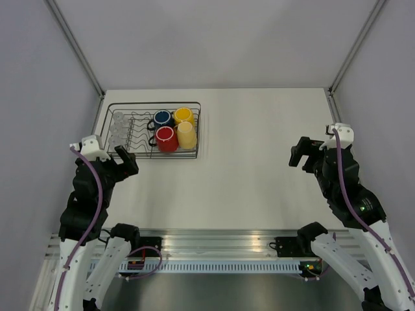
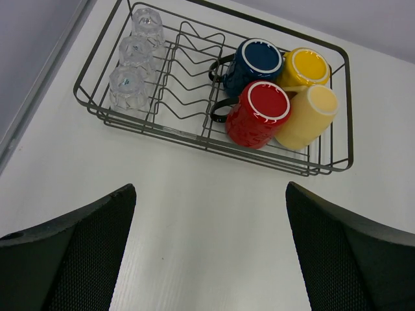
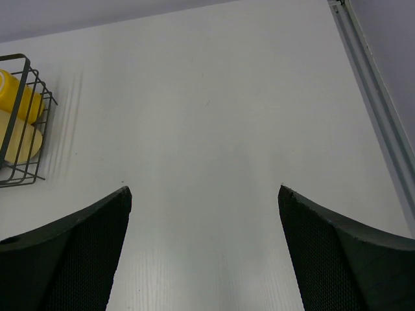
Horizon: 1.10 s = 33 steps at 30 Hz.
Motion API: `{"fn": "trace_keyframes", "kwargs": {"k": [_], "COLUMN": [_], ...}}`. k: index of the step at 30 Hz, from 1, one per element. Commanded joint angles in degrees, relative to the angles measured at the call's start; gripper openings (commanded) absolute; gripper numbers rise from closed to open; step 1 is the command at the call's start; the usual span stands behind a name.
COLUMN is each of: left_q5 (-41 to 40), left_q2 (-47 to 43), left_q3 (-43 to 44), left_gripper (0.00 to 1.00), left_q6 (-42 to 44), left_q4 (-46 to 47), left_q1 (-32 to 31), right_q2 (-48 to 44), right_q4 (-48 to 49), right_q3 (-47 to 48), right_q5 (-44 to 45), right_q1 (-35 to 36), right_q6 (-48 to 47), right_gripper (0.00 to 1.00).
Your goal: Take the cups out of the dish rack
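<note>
LOADED AND WAITING: A black wire dish rack [image 1: 152, 103] is seen at ten o'clock on the white worktop [image 1: 259, 168]. Three glasses [image 1: 117, 127] are lined up at its nine o'clock end. A blue mug [image 1: 163, 119], a yellow mug [image 1: 183, 116], a red mug [image 1: 166, 138] and a cream mug [image 1: 187, 135] are packed together at its three o'clock end. The left claw [image 1: 127, 160] is held spread wide and empty near the rack's seven o'clock corner. The right claw [image 1: 297, 152], likewise spread and empty, is parked well apart at three o'clock. No cup has yet been taken out. The red mug, nearest the left claw, is judged the sensible first pick. It is best gripped across its body, lifted straight up clear of the wires, and eased away from the tilted cream mug touching it, so that neither is dragged or toppled.
</note>
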Motion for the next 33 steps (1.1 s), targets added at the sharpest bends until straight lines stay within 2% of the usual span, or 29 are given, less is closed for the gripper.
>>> {"fn": "trace_keyframes", "kwargs": {"k": [1, 7, 9, 12, 13, 18, 22, 27, 28, 33], "left_q5": [-0.7, 0.8, 3.2, 11.1, 14.7, 21.1, 20.9, 17.6, 15.1, 13.9], "left_q2": [-0.1, 0.4, 1.3, 3.8, 6.9, 19.1, 30.1, 43.4, 45.0, 54.0], "left_q3": [0.0, 0.0, 0.5, 2.6, 3.3, 9.5, 15.1, 24.5, 26.0, 34.4], "left_gripper": [1.00, 1.00, 1.00, 1.00, 1.00, 1.00, 1.00, 1.00, 1.00, 1.00], "left_q6": [-2.5, -5.2, -5.4, -5.9, -6.7, -8.8, -7.4, -4.0, -3.2, 1.4], "left_q4": [1.7, 2.4, 3.4, 4.1, 4.0, 4.8, 5.5, 5.0, 4.6, 3.7], "left_q1": [0.1, 0.2, 0.2, 0.2, 0.2, 0.1, -0.3, -3.9, -4.6, -8.6], "right_q2": [1.1, 3.9, 4.7, 4.6, 4.3, 2.3, 1.8, 1.6, 1.6, 1.5], "right_q4": [0.7, 1.4, 1.2, 1.0, 1.1, 2.1, 1.8, 1.6, 1.7, 1.3], "right_q3": [1.0, 0.7, 0.9, 0.9, 1.0, 0.4, 0.4, 0.2, 0.1, -0.2], "right_q5": [-1.7, -4.6, -4.9, -6.7, -7.0, -11.5, -13.3, -15.5, -15.9, -17.9], "right_q1": [0.2, 0.2, 0.2, 0.2, 0.2, 0.2, 0.2, 0.2, 0.2, 0.2], "right_q6": [-0.3, 1.4, 2.5, 2.7, 2.8, 2.0, 1.6, 1.3, 1.3, 1.0], "right_gripper": [0.98, 0.98, 0.98, 0.98, 0.98, 0.98, 0.98, 0.98, 0.98, 0.98]}}
